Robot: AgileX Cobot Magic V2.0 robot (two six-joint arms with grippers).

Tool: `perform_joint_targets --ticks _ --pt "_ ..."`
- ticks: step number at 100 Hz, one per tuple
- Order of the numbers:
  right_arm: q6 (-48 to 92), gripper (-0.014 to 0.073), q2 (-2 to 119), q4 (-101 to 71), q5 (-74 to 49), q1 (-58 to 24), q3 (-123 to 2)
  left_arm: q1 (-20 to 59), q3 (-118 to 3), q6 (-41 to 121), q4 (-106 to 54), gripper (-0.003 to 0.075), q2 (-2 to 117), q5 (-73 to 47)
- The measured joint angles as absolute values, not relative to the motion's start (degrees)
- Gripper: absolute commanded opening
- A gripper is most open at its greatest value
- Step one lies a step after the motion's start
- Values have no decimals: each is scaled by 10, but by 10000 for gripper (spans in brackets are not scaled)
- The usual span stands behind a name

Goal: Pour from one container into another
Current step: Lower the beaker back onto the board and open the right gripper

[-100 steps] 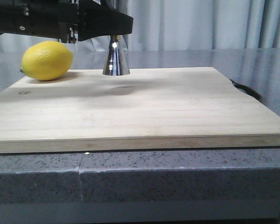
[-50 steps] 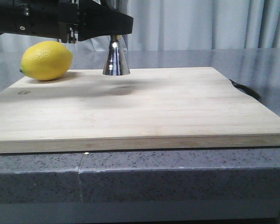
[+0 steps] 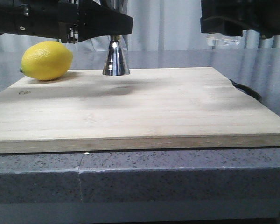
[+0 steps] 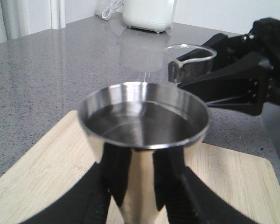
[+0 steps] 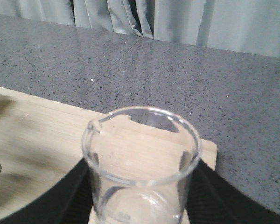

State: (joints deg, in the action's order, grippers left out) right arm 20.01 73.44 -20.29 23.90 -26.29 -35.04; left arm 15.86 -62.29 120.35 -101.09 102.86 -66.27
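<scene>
- Glass beaker (image 5: 141,163): clear, straight-walled, flared rim with a small pouring spout at about 10 o'clock on the rim in the right wrist view. It appears upright; whether it holds liquid cannot be judged. In the front view it is held in the air at roughly 1 o'clock of the board, above its far right corner.
- Right gripper (image 3: 224,35): black fingers flank the beaker on both sides, jaws pinching its wall.
- Steel jigger (image 3: 115,58): mirror-polished cone flaring to its base, held in the air above the far part of the board at about 11 o'clock. From the left wrist view its upper cup is round, thin-rimmed, the interior dark and reflective.
- Left gripper (image 4: 140,186): black fingers on both sides of the jigger below the cup, jaws clamped on it.
- Bamboo cutting board (image 3: 140,112): pale, lying flat on a grey speckled countertop (image 3: 177,177).
- Lemon (image 3: 46,60): yellow, on the board's far left corner, at 9 o'clock of the jigger, apart from it.
</scene>
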Motion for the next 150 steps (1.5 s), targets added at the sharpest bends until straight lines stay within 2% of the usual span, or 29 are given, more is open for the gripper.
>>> perform_joint_targets --ticks 43,90,97,112,126,150 --pt "121 293 856 -172 369 -275 -348 159 -623 1203 -1011 206 1029 -663" --pt "116 299 895 -157 380 -279 -348 159 -623 1203 -1011 206 1029 -663" --pt "115 329 895 -157 373 -279 -348 159 -623 1203 -1011 206 1029 -663" --pt "115 461 895 -157 369 -279 -348 159 -623 1203 -1011 206 1029 -663" --pt "115 549 895 -157 359 -279 -348 159 -623 1203 -1011 206 1029 -663" --pt "115 568 855 -156 267 -279 -348 159 -623 1203 -1011 206 1029 -663"
